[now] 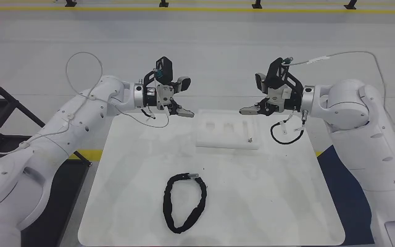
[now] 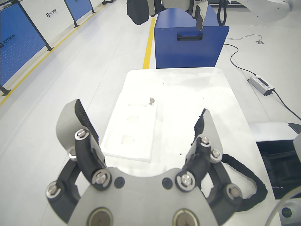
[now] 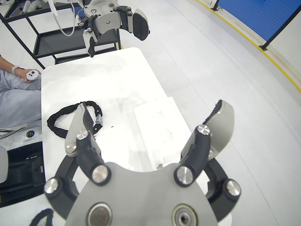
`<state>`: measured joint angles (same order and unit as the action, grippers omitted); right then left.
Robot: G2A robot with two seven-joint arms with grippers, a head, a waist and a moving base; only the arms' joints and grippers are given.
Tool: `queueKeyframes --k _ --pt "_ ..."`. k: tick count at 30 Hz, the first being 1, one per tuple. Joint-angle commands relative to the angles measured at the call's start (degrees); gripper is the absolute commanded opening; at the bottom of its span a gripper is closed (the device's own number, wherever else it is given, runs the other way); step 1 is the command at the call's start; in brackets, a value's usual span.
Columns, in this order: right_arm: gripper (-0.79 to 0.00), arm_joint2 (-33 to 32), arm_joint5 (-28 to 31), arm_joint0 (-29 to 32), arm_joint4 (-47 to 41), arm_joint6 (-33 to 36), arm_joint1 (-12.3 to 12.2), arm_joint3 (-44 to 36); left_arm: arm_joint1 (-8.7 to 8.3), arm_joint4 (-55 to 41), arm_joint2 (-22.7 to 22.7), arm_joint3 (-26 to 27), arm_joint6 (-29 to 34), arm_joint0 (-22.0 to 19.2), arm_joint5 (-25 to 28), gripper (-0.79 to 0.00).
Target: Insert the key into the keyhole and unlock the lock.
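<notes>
Black chain lock point(image 1: 184, 202) lying looped on the white table point(image 1: 278, 204), nearer the robot. Small key point(image 1: 250, 139) upright at the foam tray's point(image 1: 216, 137) right end. Raised, left hand point(image 1: 185, 97) and right hand point(image 1: 253, 96) spread open, empty, flanking the tray.

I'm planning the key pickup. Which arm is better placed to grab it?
Right, likely. The key sits at the end of the tray nearest the open right gripper; the left gripper, also open, hangs by the opposite end.
</notes>
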<state>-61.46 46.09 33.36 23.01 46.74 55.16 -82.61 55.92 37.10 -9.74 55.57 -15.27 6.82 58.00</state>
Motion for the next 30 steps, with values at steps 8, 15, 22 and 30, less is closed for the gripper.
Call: queueKeyframes --k 8,15,22,30 --pt "-0.001 0.0 0.0 0.0 0.0 0.0 0.0 0.0 0.00 0.0 0.0 0.0 0.0 0.0 0.0 0.000" --pt "0.000 2.2 -5.7 2.4 2.5 -2.3 0.4 3.9 0.00 0.0 0.0 0.0 0.0 0.0 0.0 0.000" --pt "0.000 5.5 -12.0 3.7 2.8 -1.0 1.3 10.6 0.00 0.0 0.0 0.0 0.0 0.0 0.0 0.000" --pt "0.000 9.7 -22.5 2.7 -0.1 1.1 3.2 18.2 0.00 0.0 0.0 0.0 0.0 0.0 0.0 0.000"
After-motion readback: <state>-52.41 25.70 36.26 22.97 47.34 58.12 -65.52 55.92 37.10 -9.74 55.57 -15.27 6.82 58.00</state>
